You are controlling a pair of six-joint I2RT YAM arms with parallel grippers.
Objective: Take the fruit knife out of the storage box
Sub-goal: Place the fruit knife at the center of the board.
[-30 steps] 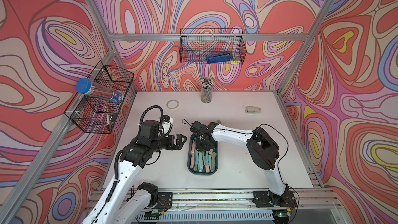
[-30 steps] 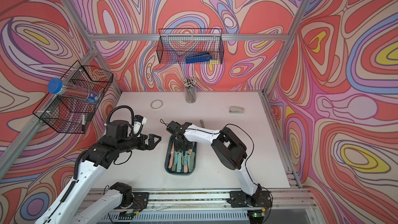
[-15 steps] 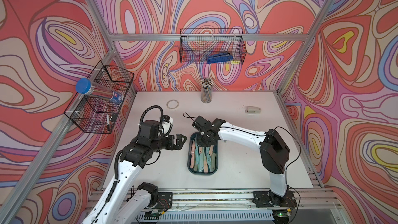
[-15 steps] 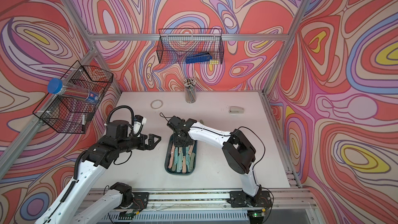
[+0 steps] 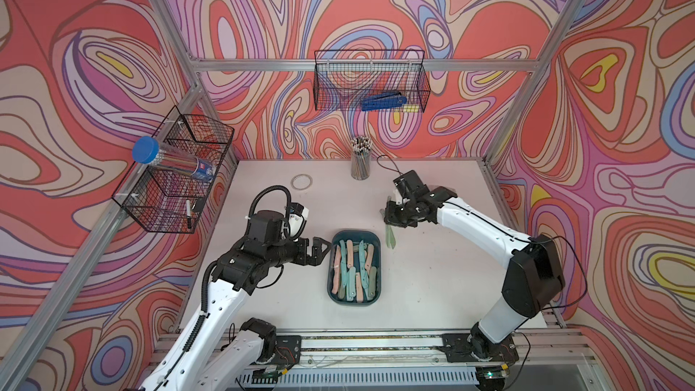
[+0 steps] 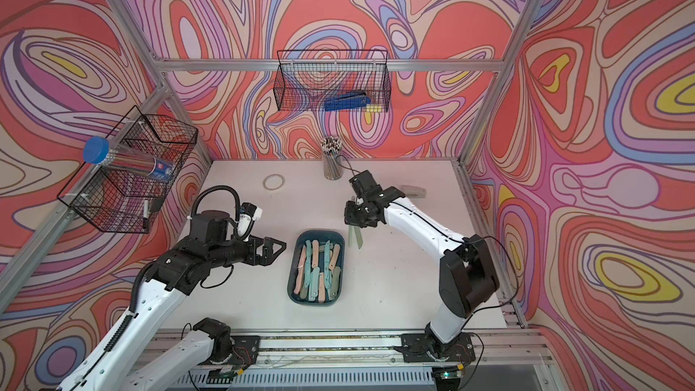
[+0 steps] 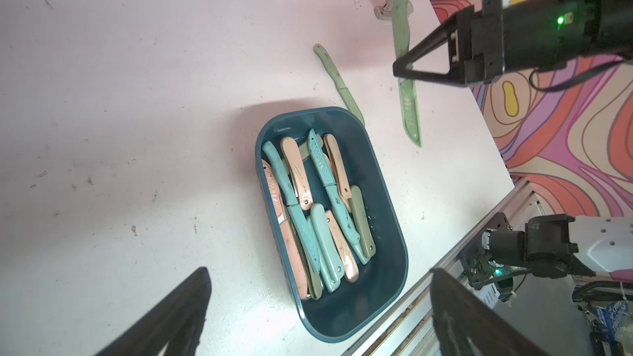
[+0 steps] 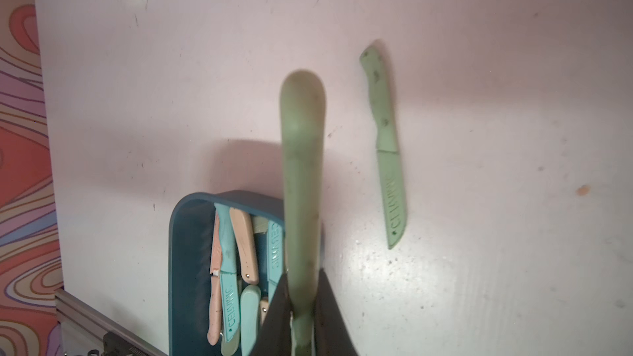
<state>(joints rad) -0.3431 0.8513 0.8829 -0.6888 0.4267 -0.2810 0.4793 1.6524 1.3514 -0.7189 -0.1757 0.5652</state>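
The fruit knife is a slim piece of pale sage-green plastic in a single colour. Its rounded, slightly curved handle is flecked with dark specks and runs into a flat, tapering blade cover with raised lettering along it. The right hand is clamped tight on it near where handle meets cover, the black wedge-shaped fingers pinching it from both sides. It carries the knife in the air over bare counter, outside the storage box and just past the box's far corner on the right arm's side. A second knife of the same green lies flat on the counter near that corner. The storage box is a shallow tub of smooth dark teal plastic, rectangular with rounded corners and a glossy floor. It holds a loose heap of similar knives in matt peach, turquoise and olive. The left hand hovers at the box's other side, spread wide and holding nothing. The counter is white, hard and scuffed with small dark marks.
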